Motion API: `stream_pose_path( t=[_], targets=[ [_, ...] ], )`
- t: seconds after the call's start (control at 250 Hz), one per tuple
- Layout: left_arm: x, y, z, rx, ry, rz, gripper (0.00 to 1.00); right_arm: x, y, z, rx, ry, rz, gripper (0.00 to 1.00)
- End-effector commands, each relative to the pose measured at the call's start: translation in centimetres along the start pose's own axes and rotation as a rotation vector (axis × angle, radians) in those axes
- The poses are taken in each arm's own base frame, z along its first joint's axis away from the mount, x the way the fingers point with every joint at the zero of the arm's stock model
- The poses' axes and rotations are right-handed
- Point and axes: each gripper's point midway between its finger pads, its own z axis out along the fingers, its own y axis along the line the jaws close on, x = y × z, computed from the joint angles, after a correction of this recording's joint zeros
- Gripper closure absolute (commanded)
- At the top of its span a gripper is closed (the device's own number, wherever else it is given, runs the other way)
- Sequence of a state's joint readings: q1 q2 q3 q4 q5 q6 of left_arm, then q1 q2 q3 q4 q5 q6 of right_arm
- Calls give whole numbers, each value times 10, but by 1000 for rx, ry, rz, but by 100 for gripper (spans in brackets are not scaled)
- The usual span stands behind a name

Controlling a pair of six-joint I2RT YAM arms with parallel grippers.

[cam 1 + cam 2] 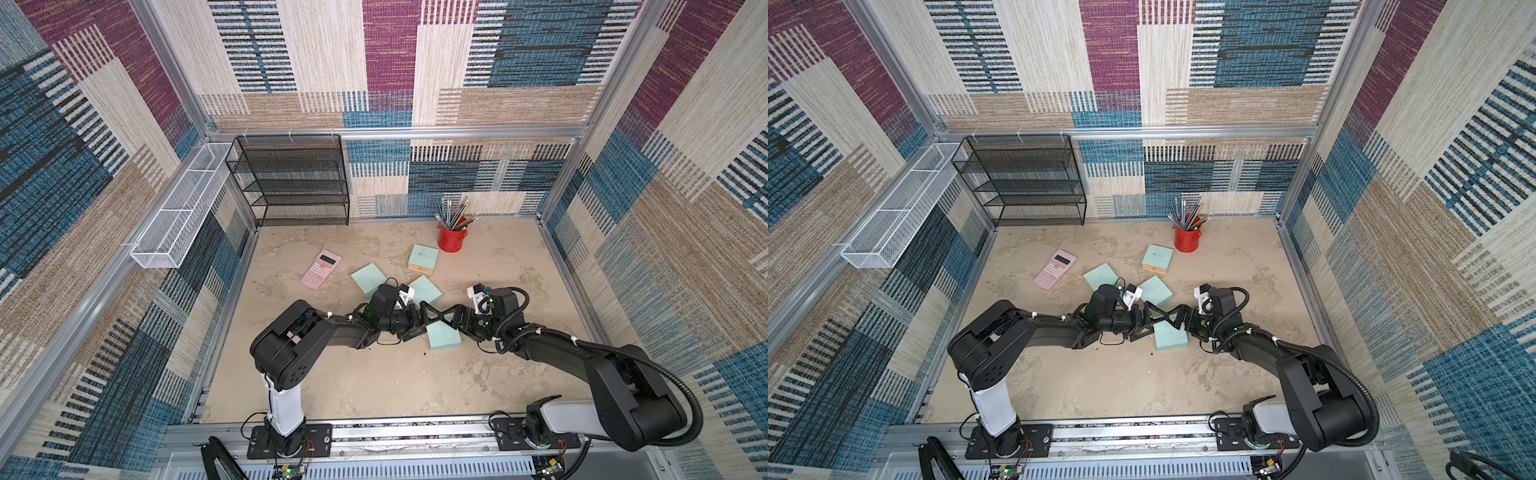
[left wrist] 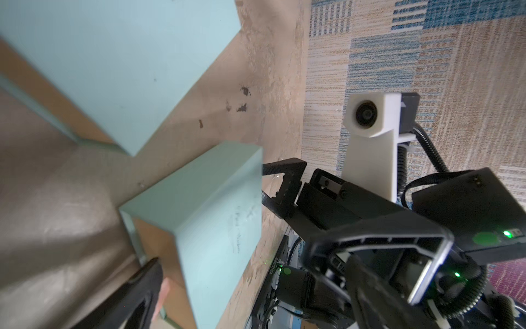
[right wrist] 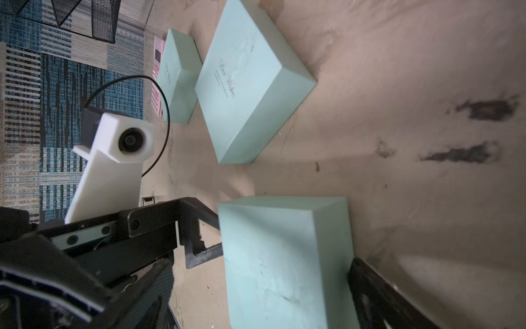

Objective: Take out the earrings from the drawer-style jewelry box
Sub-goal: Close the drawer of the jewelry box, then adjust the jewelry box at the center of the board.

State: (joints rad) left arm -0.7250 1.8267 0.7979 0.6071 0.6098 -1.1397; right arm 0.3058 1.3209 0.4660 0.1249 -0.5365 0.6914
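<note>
1. Where the table [image 1: 374,382] runs out to the left, a pink calculator [image 1: 321,269] lies flat, well apart from both arms.
2. Just right of it sits the left mint box [image 1: 365,277], with its near corner hidden under the left arm's wrist.
3. The left gripper [image 1: 427,323] points right with its jaws spread wide. In the left wrist view one of its fingers [image 2: 145,282] stands at the tan end of the jewelry box [image 2: 210,205].
4. The middle mint box [image 1: 428,291] lies just beyond the two grippers on their far side. Farther back, the far box [image 1: 423,257] with a tan side stands near the red pencil cup [image 1: 452,237].
5. The jewelry box lies flat on the table between the two grippers. In both top views most of it shows on their near side, and the fingers cross in an X over its far edge.
6. The right gripper [image 1: 448,320] points left, its jaws also wide apart. In the right wrist view one of its fingers [image 3: 378,293] is just beside the box's long side, and the left gripper's fingertips reach the opposite end.
7. The earrings cannot be picked out for sure. A tiny pale speck [image 2: 141,184] on the table between the jewelry box and the middle mint box may be one of them, just beside the box and outside both sets of jaws.
</note>
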Motion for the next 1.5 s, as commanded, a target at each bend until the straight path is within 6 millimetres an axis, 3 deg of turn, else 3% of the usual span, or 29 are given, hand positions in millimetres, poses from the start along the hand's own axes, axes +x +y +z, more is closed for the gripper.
stream_pose_path(
  t=[0.0,0.168,0.3,0.48,0.644,0.788,1.004,1.344,1.495],
  targets=[
    [8,11,-10,-63,4,12,1,-18,-6,-9,83,-89,-1,1],
    [11,6,-33,-139,-18,78,1,-29,-2,-27,140,-151,-26,2],
    [10,-7,-52,-226,-11,206,3,-24,11,-42,124,-141,-46,11],
    [-4,-33,-43,-266,74,341,20,7,16,-52,124,-66,-33,52],
    [-11,-39,-13,-258,174,381,35,41,5,-50,154,-3,1,76],
    [-10,-32,9,-312,243,428,39,62,-6,-45,173,29,31,84],
    [-30,-28,17,-388,200,474,39,75,-17,-34,210,58,48,91],
    [-29,-8,42,-390,271,429,38,73,-38,-30,285,15,55,91],
    [-26,-2,43,-395,286,412,38,67,-44,-25,313,-11,55,91]
  ],
)
